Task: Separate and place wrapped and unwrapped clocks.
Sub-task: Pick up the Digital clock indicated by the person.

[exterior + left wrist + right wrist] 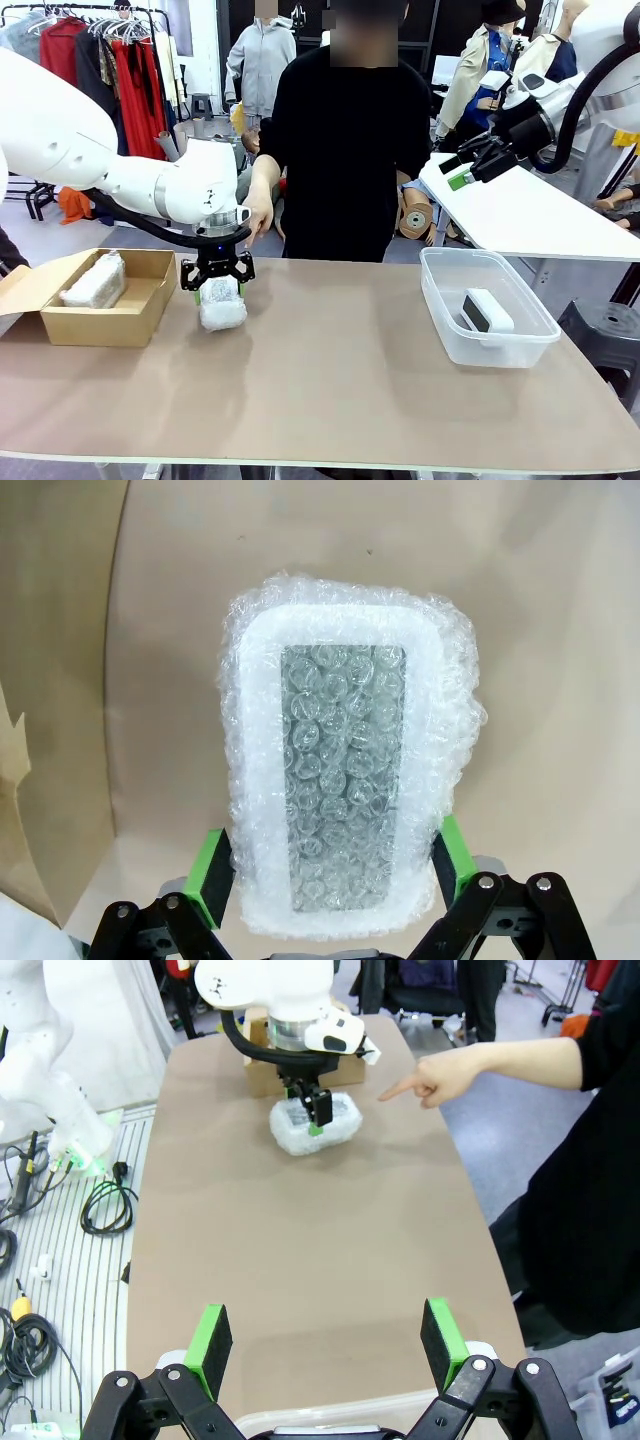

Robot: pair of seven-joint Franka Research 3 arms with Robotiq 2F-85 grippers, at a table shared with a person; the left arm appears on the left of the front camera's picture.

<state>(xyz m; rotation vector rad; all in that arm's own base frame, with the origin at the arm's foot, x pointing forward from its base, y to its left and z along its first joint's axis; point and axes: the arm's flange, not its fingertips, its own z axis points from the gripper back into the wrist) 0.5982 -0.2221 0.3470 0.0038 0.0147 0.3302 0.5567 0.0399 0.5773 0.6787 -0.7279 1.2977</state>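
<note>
The left gripper [216, 283] hung straight down over a wrapped clock [222, 306] lying flat on the table [340, 380], at about ten o'clock from the table's middle in the front view; its jaws stood wide apart, released, one green pad [210, 875] on each long side of the bundle and just beside the wrap, not squeezing it. Through the bubble wrap the left wrist view showed a white frame around a dark screen. A second wrapped clock [94, 283] already lay in the cardboard box [140, 322] at nine o'clock, and the bare clock [485, 311] sat in the clear bin [447, 340] at three o'clock. The right gripper [470, 164] was raised high at two o'clock, jaws spread and empty. The person's hand [437, 1077] pointed a finger toward the bundle on the table. The step in hand looked like the pickup of the last wrapped clock. Next the jaws would need to close evenly on its long sides, firmly enough that the slippery, yielding wrap does not slide, then lift and carry it toward nine o'clock into the box beside the other bundle
</note>
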